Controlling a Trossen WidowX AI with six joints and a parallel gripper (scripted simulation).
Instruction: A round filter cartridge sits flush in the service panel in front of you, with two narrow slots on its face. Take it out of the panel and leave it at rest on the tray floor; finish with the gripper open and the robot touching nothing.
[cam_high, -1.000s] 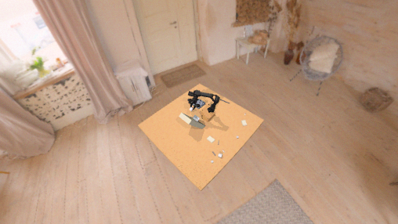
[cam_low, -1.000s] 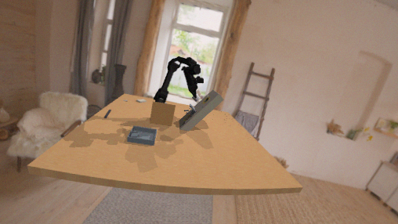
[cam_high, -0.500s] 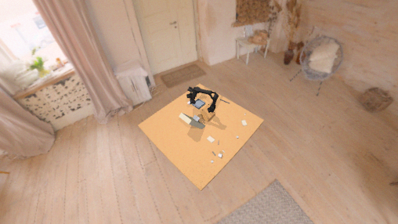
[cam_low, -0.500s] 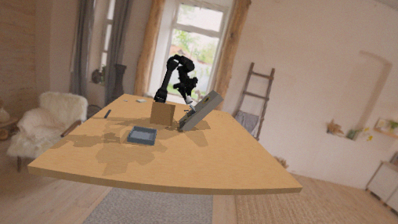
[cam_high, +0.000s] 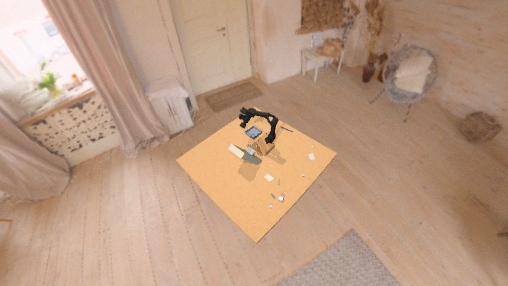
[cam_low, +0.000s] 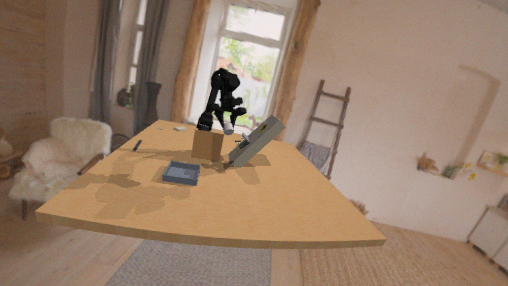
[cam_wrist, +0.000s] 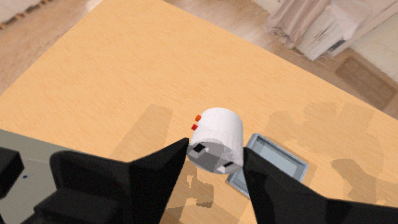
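- In the wrist view we see the gripper (cam_wrist: 215, 147) (cam_low: 229, 125) with its two fingers pinching the white filter cartridge (cam_wrist: 218, 135) (cam_low: 228, 129), a little right of the centre of the frame.
- We see two dark slots on the grey end face of the cartridge, and two small red-orange pegs on its left side.
- The blue-grey tray (cam_wrist: 303, 176) (cam_low: 181, 173) (cam_high: 253, 132) lies on the wooden table (cam_wrist: 95, 75) (cam_low: 240, 210) (cam_high: 210, 175); in the wrist picture it is at lower right, partly behind a finger.
- In the exterior view we find the cartridge in the air, near the centre top of a brown box (cam_low: 207, 144); it seems not to touch this box, but the view is small.
- The grey service panel (cam_low: 257, 142) (cam_high: 252, 157) stands tilted, right of the cartridge in the exterior frame.
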